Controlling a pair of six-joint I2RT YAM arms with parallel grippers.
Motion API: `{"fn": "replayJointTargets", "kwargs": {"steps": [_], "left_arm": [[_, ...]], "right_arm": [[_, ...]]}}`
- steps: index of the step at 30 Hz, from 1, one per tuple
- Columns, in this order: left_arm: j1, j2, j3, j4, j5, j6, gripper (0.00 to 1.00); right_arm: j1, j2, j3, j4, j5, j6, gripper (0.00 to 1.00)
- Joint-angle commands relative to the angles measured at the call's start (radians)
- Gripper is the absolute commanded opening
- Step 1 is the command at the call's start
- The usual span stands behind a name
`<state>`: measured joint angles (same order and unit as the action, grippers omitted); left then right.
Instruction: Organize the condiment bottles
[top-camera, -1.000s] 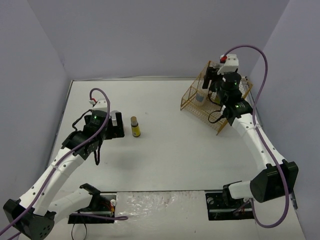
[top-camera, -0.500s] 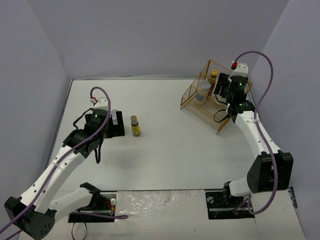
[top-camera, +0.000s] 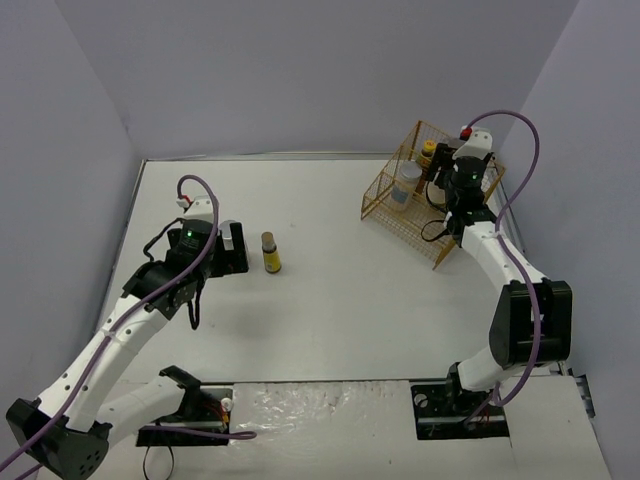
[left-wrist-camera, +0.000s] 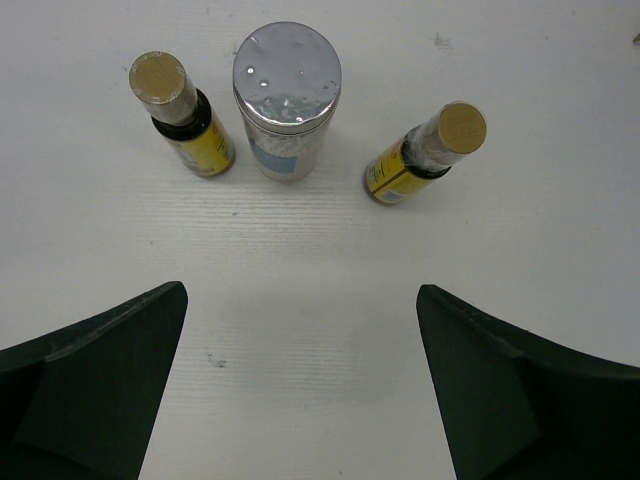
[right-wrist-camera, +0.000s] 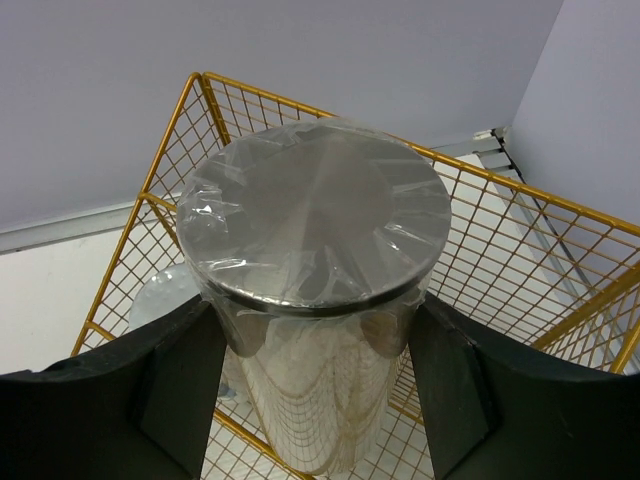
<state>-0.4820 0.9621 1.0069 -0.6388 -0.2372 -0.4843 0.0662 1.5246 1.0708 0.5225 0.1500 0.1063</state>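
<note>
My right gripper (right-wrist-camera: 312, 300) is shut on a pale condiment bottle (right-wrist-camera: 315, 220) with a flat silver lid under clear wrap, holding it upright inside the gold wire basket (right-wrist-camera: 205, 85). A second pale bottle (right-wrist-camera: 165, 300) stands in the basket to its left. From above, the right gripper (top-camera: 447, 180) is over the basket (top-camera: 385, 207), with a pale bottle (top-camera: 405, 186) and a dark bottle with an orange cap (top-camera: 428, 150) inside. My left gripper (left-wrist-camera: 302, 295) is open above the table. Ahead of it stand two dark yellow-labelled bottles (left-wrist-camera: 185, 115) (left-wrist-camera: 425, 150) and one silver-lidded pale bottle (left-wrist-camera: 287, 95).
The basket stands at the back right corner, close to the grey walls. In the top view one dark bottle (top-camera: 270, 253) stands just right of the left gripper (top-camera: 235, 252). The table's white surface (top-camera: 340, 290) stretches between the two arms.
The right arm has swung to the right and come down, bringing the held pale bottle lower into the basket. The left arm has stayed put.
</note>
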Motion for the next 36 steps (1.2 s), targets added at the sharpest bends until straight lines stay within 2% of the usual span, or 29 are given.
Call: {"fn": "replayJointTargets", "kwargs": {"steps": [1,14,29,36], "left_arm": [[0.01,-0.019,0.025,0.047,-0.021,-0.017,0.97],[0.009,-0.016,0.02,0.055,-0.01,-0.004,0.97],[0.008,-0.035,0.008,0.027,-0.005,0.001,0.97],[0.008,-0.041,0.0,0.027,-0.008,-0.002,0.97]], "right_arm": [[0.006,-0.033,-0.012,0.108,-0.022,-0.014,0.0],[0.006,-0.089,-0.126,0.271,-0.114,-0.097,0.0],[0.006,0.052,-0.185,0.396,-0.184,-0.025,0.0],[0.006,0.121,-0.159,0.411,-0.249,-0.02,0.05]]}}
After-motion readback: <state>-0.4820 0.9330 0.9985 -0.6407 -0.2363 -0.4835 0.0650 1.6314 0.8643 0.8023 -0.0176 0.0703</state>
